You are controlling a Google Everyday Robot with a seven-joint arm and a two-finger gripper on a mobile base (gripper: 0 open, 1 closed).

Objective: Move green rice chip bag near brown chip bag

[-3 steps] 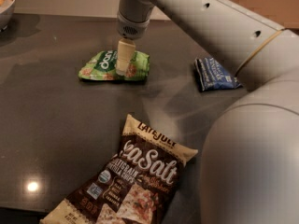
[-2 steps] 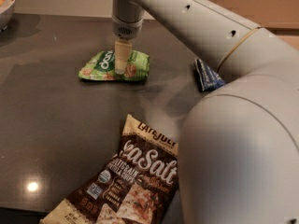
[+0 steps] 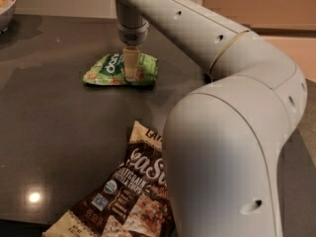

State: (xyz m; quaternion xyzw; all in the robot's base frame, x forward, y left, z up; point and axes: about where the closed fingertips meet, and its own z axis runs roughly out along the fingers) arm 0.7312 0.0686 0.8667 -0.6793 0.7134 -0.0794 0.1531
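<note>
The green rice chip bag (image 3: 109, 69) lies flat on the dark table (image 3: 54, 127) at the back centre-left. My gripper (image 3: 130, 73) points down at a slight tilt over the right part of the bag, its cream fingers (image 3: 130, 63) above the bag. The brown chip bag (image 3: 123, 194) with white "Sea Salt" lettering lies at the front, partly covered on its right by my white arm (image 3: 232, 132). The two bags are well apart.
A bowl (image 3: 7, 6) with orange contents stands at the far left back corner. My large arm blocks the right half of the view. The table's front edge runs along the bottom left.
The arm has swung further into view and now hides the small dark-blue bag and part of the brown bag. The gripper stays above the green bag, slightly lower.
</note>
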